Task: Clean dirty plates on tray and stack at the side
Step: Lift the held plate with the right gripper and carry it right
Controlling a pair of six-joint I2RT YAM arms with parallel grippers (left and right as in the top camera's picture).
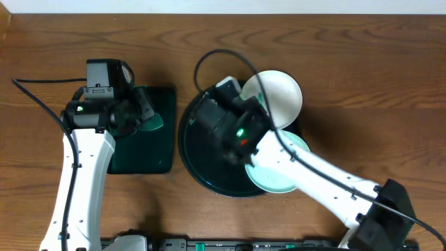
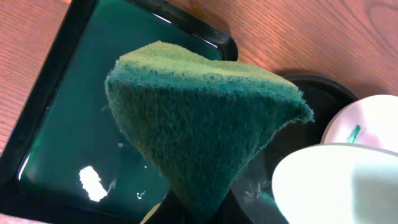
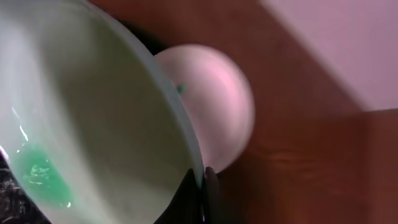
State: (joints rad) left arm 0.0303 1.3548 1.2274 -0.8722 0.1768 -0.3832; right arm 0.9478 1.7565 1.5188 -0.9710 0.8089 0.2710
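Note:
The round black tray sits mid-table. My right gripper is shut on the rim of a pale mint plate with a teal smear, held tilted over the tray's near right part. A white plate with a small green mark lies at the tray's far right edge, partly over the table. Both plates show in the left wrist view: the held one blurred, the white one. A third plate is not seen. My left gripper is shut on a green sponge.
A rectangular black tray with a wet glossy bottom lies left of the round tray, under the sponge. A black cable loops above the round tray's far side. Wooden table all round.

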